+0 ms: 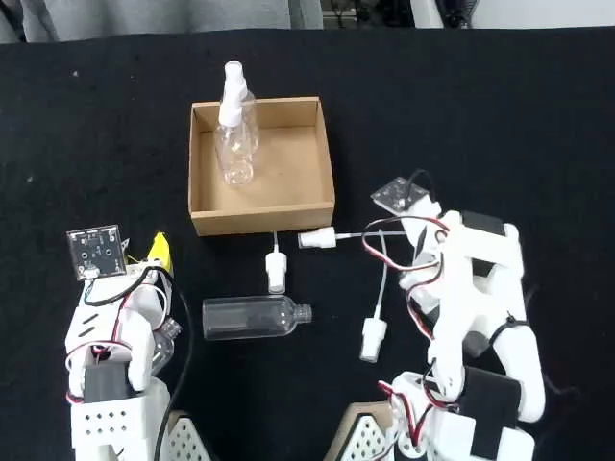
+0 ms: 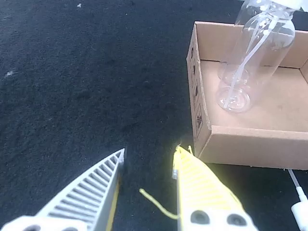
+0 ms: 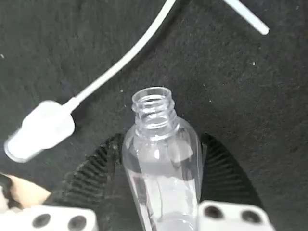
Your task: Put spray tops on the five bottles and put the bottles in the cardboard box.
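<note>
Two clear bottles with spray tops (image 1: pixel 233 115) stand in the cardboard box (image 1: pixel 261 216), and they show again in the left wrist view (image 2: pixel 250 57) with the box (image 2: pixel 250 144). An uncapped bottle (image 1: pixel 255 317) lies on the black table in front of the box. Three loose spray tops lie near it (image 1: pixel 277 272) (image 1: pixel 317 238) (image 1: pixel 373 338). My right gripper (image 3: pixel 161 139) is shut on another uncapped bottle (image 3: pixel 161 159), neck pointing away, beside a spray top (image 3: pixel 41 130). My left gripper (image 2: pixel 150 151) stands open over bare cloth, left of the box.
A further clear bottle (image 1: pixel 169 341) seems to lie tucked against the left arm's base. The right arm (image 1: pixel 471 288) and its red and white wires (image 1: pixel 404 230) hang over the table's right side. Black cloth stretches left and right of the box.
</note>
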`<control>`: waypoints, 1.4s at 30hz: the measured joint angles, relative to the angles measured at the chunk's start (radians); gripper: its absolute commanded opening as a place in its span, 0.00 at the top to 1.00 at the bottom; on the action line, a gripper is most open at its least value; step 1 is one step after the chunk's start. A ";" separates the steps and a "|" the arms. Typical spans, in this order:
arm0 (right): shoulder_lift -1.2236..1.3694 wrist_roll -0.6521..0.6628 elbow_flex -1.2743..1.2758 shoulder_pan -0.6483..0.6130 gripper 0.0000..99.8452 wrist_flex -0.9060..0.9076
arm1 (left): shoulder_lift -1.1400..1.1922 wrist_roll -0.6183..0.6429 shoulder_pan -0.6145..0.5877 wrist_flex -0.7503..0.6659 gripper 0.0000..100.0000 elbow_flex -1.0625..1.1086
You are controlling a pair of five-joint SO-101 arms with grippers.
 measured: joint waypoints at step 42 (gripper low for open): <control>-0.267 -0.288 -0.173 -0.121 0.91 0.331 | 0.000 0.000 0.000 0.000 0.84 0.000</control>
